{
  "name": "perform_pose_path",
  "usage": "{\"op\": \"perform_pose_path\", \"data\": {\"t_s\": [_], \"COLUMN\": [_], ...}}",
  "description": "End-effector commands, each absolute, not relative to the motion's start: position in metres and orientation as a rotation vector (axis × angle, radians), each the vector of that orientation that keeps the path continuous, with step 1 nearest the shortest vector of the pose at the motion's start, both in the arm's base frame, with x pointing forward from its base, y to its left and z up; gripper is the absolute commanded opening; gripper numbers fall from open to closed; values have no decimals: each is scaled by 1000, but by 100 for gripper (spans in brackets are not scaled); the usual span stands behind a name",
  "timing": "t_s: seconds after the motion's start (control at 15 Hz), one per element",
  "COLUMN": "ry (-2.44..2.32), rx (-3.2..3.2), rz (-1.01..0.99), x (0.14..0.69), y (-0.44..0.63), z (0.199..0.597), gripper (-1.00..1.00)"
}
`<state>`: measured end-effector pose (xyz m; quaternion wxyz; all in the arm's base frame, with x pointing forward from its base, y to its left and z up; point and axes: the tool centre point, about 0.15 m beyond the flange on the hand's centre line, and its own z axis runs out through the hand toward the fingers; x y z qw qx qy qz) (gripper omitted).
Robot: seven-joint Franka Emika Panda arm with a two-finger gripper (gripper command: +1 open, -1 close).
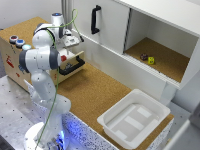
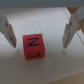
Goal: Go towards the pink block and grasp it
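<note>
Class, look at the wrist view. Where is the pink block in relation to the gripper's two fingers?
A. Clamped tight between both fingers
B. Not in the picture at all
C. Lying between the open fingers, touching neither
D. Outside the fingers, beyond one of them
C. The pink block sits in the gap of the gripper, with clear space to each of the fingers, so the jaws are open and have not closed on it.
</note>
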<state>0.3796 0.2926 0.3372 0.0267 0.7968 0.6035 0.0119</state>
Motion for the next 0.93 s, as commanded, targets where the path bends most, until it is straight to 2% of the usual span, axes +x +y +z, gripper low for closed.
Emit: {"op": "perform_pose_path", "data": {"t_s": [0.0, 0.33, 0.73, 0.87], "ry": [1961, 1950, 1804, 1774], "rx": [2481, 2503, 2568, 2608], "rz": [5, -37, -26, 12], "x": [387, 380, 376, 377], "y": [300, 301, 286, 292], "z": [316, 311, 322, 337], "gripper": [-100, -100, -100, -100]}}
